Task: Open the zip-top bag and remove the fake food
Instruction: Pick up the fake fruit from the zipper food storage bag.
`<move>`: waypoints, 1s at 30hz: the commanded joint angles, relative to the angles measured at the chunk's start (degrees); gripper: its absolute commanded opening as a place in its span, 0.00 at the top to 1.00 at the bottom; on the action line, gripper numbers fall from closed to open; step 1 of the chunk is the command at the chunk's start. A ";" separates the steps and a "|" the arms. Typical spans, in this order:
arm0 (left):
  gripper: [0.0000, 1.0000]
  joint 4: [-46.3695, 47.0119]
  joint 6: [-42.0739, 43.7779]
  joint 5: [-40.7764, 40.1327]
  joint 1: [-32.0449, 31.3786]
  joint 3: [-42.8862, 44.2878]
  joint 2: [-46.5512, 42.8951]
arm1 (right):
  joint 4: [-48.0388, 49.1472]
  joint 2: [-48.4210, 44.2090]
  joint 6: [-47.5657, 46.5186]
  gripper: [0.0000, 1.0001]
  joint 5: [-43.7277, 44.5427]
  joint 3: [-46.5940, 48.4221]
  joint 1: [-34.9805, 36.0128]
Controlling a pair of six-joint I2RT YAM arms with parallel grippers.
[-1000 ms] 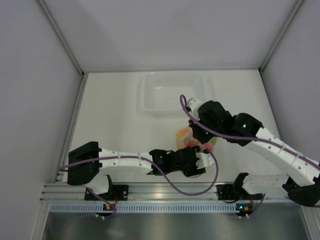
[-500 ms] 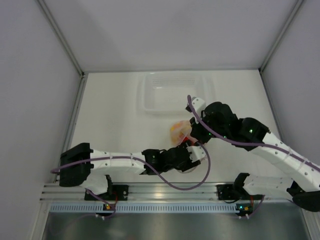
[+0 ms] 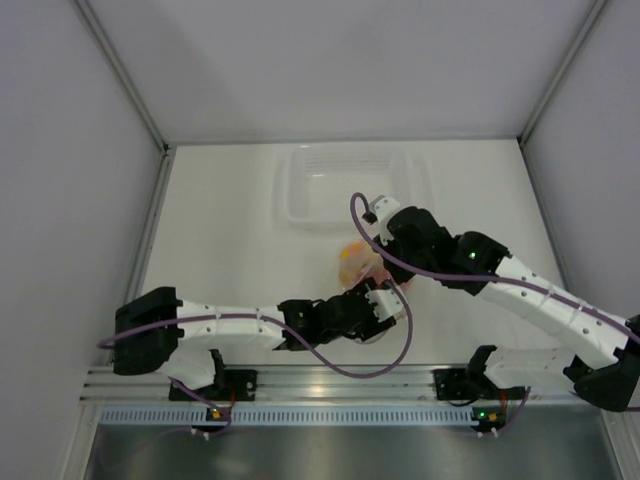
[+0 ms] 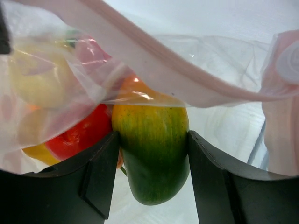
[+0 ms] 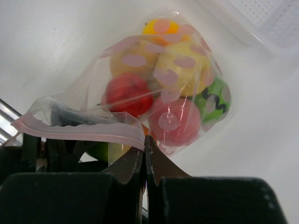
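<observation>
The zip-top bag [image 3: 352, 262] hangs between my two grippers, its mouth open. My right gripper [image 5: 145, 142] is shut on the bag's edge by the pink zip strip [image 5: 79, 130]. Red, yellow, orange, pink and green fake food [image 5: 163, 93] fills the bag. My left gripper [image 4: 153, 140] is shut on a green-yellow mango [image 4: 152, 158] at the bag's mouth, under the pink zip strip [image 4: 154, 77]. A red fruit [image 4: 84, 133] lies beside the mango inside the plastic. In the top view the left gripper [image 3: 383, 302] sits just below the right gripper [image 3: 380, 272].
A rigid clear tub [image 3: 345, 185] stands at the back of the white table, just behind the bag; its corner shows in the right wrist view [image 5: 266, 23]. White walls enclose the table on the left, back and right.
The right arm has kept the bag's edge in about the same place, and the bag has shifted left. The left gripper has followed up and left at the bag's mouth.
</observation>
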 commanded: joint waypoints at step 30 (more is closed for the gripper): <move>1.00 8.21 -4.67 -6.13 0.09 -2.81 -10.62 | 1.17 -1.03 0.07 1.00 7.14 -1.38 2.23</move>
